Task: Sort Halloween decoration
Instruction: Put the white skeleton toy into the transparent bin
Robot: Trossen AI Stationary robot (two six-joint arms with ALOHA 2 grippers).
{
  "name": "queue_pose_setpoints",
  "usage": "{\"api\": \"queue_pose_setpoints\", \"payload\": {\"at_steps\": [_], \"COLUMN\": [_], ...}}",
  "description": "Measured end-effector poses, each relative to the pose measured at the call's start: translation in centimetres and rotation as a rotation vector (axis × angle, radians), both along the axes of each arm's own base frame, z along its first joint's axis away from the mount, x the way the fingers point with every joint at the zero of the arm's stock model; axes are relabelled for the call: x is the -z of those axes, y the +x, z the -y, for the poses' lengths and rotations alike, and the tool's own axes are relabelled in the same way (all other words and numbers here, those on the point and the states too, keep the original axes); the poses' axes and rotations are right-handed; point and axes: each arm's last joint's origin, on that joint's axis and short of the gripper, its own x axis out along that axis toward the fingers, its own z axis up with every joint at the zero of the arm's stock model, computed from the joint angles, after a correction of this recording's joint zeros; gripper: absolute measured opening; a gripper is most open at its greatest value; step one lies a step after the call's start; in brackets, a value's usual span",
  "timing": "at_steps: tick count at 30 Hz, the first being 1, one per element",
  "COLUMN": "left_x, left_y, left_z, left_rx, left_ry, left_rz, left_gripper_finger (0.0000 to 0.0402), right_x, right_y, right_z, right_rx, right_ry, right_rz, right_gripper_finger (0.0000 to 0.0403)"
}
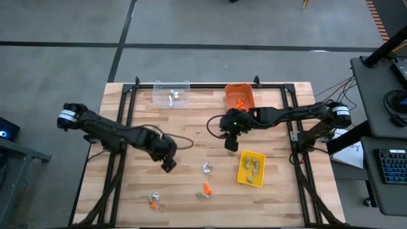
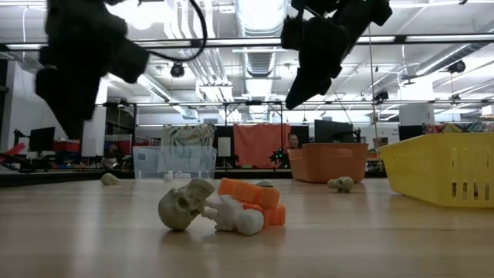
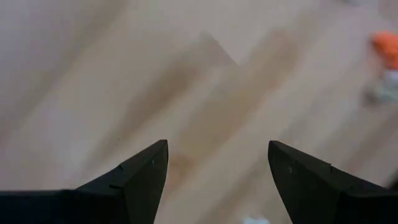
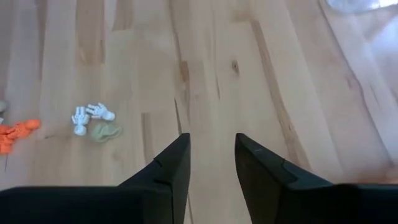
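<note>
Tiny orange, white and tan trinkets (image 2: pixel 220 208) scattered on the table (image 1: pixel 191 181), left pincer (image 3: pixel 217 168) wide apart, empty, right pincer (image 4: pixel 211 155) slightly apart, empty

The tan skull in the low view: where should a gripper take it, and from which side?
Probably from above, fingers across the rounded cranium of the tan skull. It lies tipped on the table, with a white skeleton piece and orange piece against one side; the other side is free.

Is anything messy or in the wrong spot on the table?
Nothing is broken or spilled. Some trinkets just lie loose on the wood, not yet in a bin: a tan skull leaning against a white and an orange piece. Both grippers, left and right, hang empty with fingers open.
</note>
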Motion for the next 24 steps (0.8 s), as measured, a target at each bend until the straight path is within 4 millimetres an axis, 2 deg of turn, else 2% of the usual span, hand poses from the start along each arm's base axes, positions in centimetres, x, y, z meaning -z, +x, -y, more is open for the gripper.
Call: {"api": "queue_pose_setpoints", "payload": {"at_steps": [8,14,19,24], "left_x": [-1.5,-1.6,-1.6,-0.3], "left_y": [-1.2,-3.3,-5.0,-5.0], "left_z": [5.3,9.3,11.4,13.0], "left_rx": [-0.01,0.183,0.239,0.26], "left_ry": [-0.135,-0.099,-0.013,-0.009], "left_rz": [-0.025,0.041,0.098,0.087], "left_gripper_finger": [0.0259,0.0259,0.0259,0.0259], "right_x": [-0.1,-0.2,-0.3,-0.5], "right_y": [0.2,0.3,0.3,0.5], "right_z": [0.0,0.0,0.0,0.0], "right_rx": [-0.035,-0.048,-0.055,-0.06], "right_ry": [-0.033,-0.045,-0.052,-0.061], "right_rz": [0.021,0.033,0.04,0.068], "right_gripper_finger": [0.0102,0.0093,0.0086,0.0084]}}
